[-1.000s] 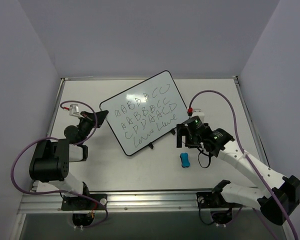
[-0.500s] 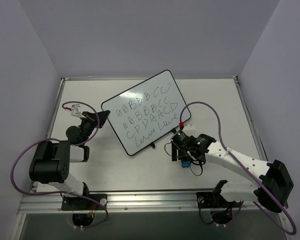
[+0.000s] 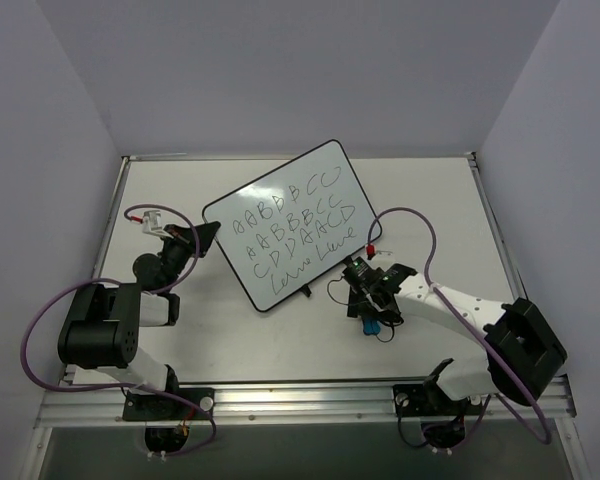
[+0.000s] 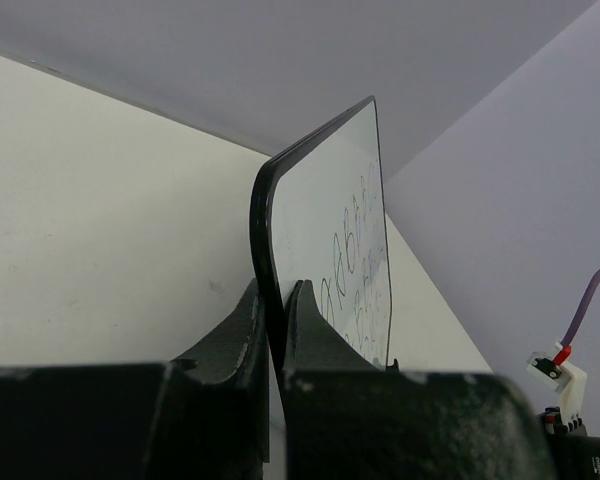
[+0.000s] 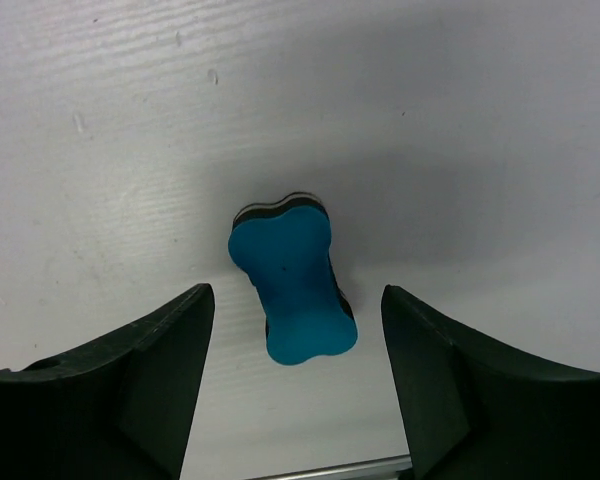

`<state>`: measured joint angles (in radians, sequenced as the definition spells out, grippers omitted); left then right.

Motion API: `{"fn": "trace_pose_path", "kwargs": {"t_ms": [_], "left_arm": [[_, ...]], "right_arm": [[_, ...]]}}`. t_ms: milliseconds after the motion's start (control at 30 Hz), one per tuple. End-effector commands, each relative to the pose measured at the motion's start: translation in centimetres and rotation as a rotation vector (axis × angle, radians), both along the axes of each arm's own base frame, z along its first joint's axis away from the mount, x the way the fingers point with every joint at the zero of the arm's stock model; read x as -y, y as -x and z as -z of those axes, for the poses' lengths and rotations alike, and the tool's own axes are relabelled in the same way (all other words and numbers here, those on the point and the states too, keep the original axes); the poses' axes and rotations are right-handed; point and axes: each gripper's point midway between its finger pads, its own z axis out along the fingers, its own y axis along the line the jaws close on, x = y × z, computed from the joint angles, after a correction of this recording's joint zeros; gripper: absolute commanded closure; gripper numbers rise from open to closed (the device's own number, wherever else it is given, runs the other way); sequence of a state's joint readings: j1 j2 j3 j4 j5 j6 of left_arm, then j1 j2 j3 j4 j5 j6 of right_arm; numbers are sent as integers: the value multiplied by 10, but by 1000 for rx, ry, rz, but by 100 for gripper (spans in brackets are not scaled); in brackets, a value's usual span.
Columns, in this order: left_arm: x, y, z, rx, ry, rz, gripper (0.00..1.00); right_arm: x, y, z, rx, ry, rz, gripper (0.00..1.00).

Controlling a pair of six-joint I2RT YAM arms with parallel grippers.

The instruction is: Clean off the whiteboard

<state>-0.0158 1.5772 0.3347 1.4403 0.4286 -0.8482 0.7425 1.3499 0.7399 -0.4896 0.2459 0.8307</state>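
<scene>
Where pale lilac walls (image 3: 280,70) enclose one white table (image 3: 435,200), one lettered whiteboard (image 3: 290,225) has its edge pinched by the left gripper (image 4: 275,300); the right gripper (image 5: 295,300) hangs spread over one blue eraser (image 5: 292,280).

Both arms are built from chunky matte-black joint blocks joined by smooth white tubes. The left arm (image 3: 98,335) shows mostly boxy black housings, and the right arm (image 3: 458,308) shows mostly long white shells with one big black block at its outer joint. A thin purple cable (image 3: 27,340) loops loosely along each arm from a flat black base plate (image 3: 165,402) to a small white plug (image 3: 148,218) with a red tip near the wrist. The jaws are plain matte black, thick at the root and tapering to rounded, slightly curved tips.
</scene>
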Motion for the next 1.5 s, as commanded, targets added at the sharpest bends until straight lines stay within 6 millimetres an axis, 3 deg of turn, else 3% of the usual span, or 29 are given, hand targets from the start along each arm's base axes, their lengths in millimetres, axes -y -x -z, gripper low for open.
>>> {"fn": "trace_pose_path", "kwargs": {"t_ms": [0, 200, 500, 633, 900, 1300, 1467], "left_arm": [[-4, 1, 41, -31, -208, -49, 98], [-4, 0, 42, -31, -208, -49, 98], [0, 1, 42, -31, -212, -25, 98], [0, 1, 42, -32, -214, -21, 98], [2, 1, 42, -30, -215, -16, 98], [2, 0, 42, -28, -219, -15, 98], [2, 1, 41, -22, -222, -18, 98]], "right_arm": [[12, -4, 8, -15, 33, 16, 38], [1, 4, 33, -75, -14, -23, 52], [9, 12, 30, -57, -13, 16, 46], [17, 13, 18, -18, 2, 50, 45], [17, 10, 9, 16, -9, 55, 56], [14, 13, 21, -29, 7, 16, 58], [15, 11, 21, -19, 17, 9, 66]]}}
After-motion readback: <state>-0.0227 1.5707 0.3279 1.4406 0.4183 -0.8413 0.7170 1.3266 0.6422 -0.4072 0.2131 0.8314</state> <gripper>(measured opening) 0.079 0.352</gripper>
